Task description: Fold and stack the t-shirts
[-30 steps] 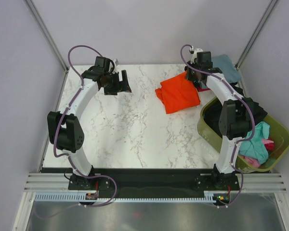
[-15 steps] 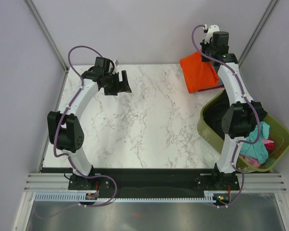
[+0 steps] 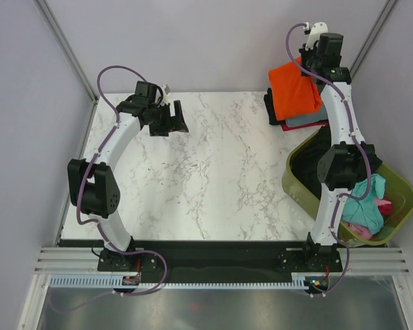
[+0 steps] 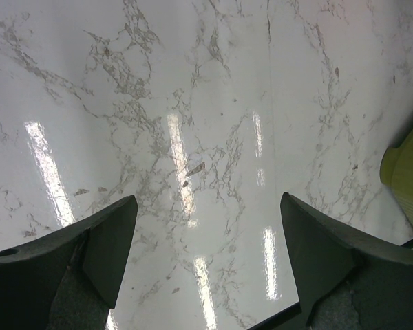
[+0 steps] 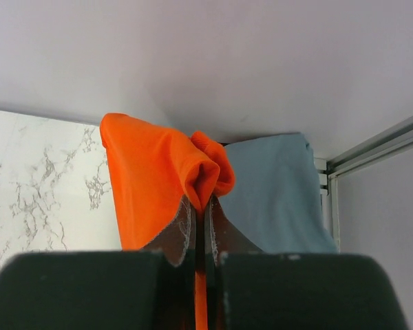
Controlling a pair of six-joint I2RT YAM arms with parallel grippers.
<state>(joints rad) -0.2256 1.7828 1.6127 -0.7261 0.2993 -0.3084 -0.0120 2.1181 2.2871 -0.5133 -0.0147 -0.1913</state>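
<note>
White marble-look table with pale grey walls all around, 2 arms bolted at the near edge.

Starting on the left: left gripper hangs over the far left part of the table with its jaws spread wide and nothing between them. Its wrist cam just shows the 2 dark fingers over bare marble, plus a sliver of the olive-green basket at the right edge of that view.

Middle of the table has nothing but veining on it.

Over on the right, the right gripper is up high at the far right corner, jaws pinched tight on the bright orange t-shirt. The shirt is off the table and dangles from the pinch in a loose folded bunch. From the right wrist cam you can see the cloth bunched up right at the fingertips, with the orange t-shirt draping down to the left.

Under it, in that far right corner of the table, sits a small stack of folded shirts: a grey-blue one on top, a red edge peeking out, and a black one sticking out on the left side. The wrist cam shows the grey-blue shirt lying flat just right of the orange one.

Nearer, off the table's right edge, the basket holds a crumpled teal shirt and a bit of pink, with something dark at its far end that I can't make out.
</note>
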